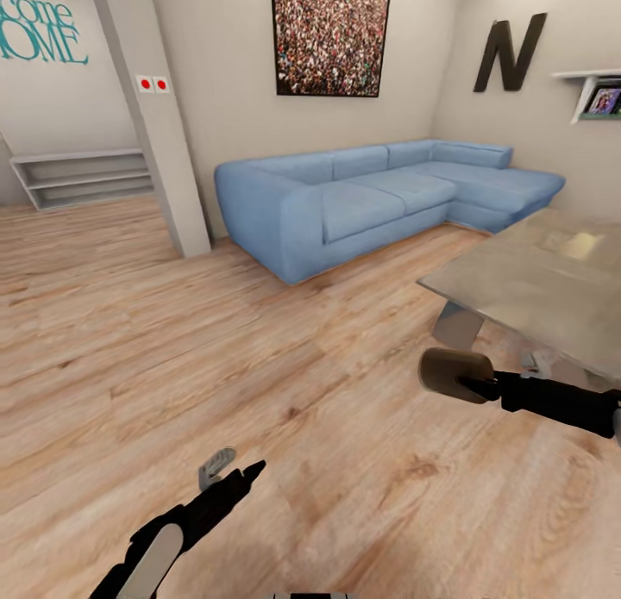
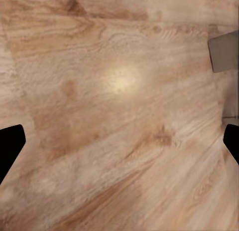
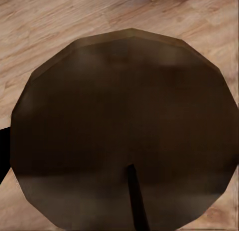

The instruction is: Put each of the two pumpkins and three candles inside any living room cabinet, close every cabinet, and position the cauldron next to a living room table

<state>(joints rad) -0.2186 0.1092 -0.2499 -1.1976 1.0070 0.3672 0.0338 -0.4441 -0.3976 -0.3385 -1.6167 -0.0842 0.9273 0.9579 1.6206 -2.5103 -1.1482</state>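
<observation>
Carrying: right tool [image 1: 485,385] clamped on a candle [image 1: 454,374], held out over the wood floor [image 1: 259,366] just beside the grey worktop [image 1: 526,280].
Candle axis: lying sideways, flat end [image 3: 124,126] facing the wrist camera, dark wick visible.
Left tool [image 1: 250,471]: fingers apart, nothing between them, low above bare floor.
Nearer arm: right, candle already in its grip.
Cabinet: not in sight; blue sofa [image 1: 379,194] ahead, so turning the base comes next, I judge.
</observation>
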